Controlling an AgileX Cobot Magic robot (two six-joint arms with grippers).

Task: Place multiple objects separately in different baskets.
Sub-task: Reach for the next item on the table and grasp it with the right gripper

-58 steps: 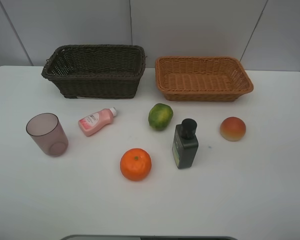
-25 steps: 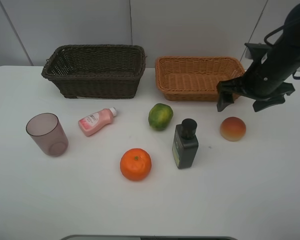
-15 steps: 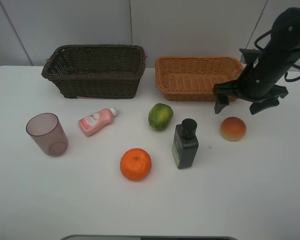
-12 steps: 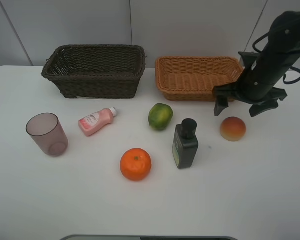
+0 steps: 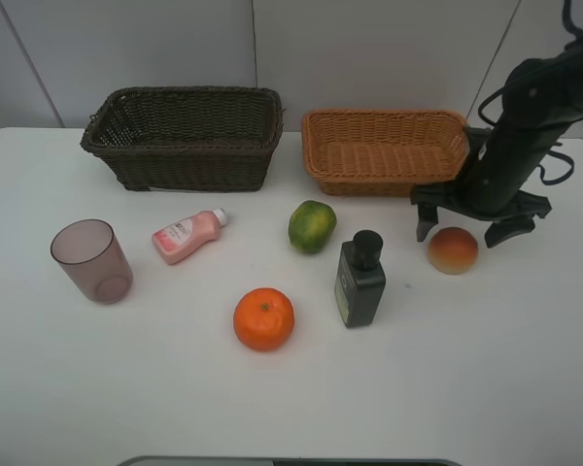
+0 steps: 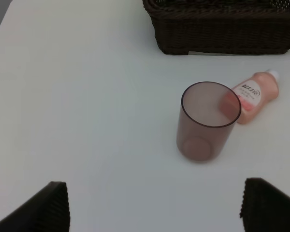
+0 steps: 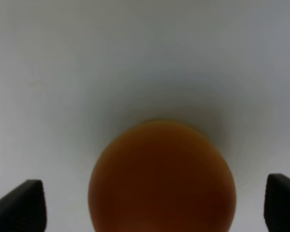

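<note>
Nearest the table's front edge, orange and dark green bottle. Toward the left edge, mauve cup and pink bottle, left gripper wide open before them. Mid-table, green fruit. Toward the right edge, right gripper, jaws wide either side of peach. Along the far edge, dark brown basket and tan basket.

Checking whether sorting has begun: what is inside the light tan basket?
Only bare woven floor shows inside the tan basket; no item is visible. The right arm covers its right end, so that part is unseen.
</note>
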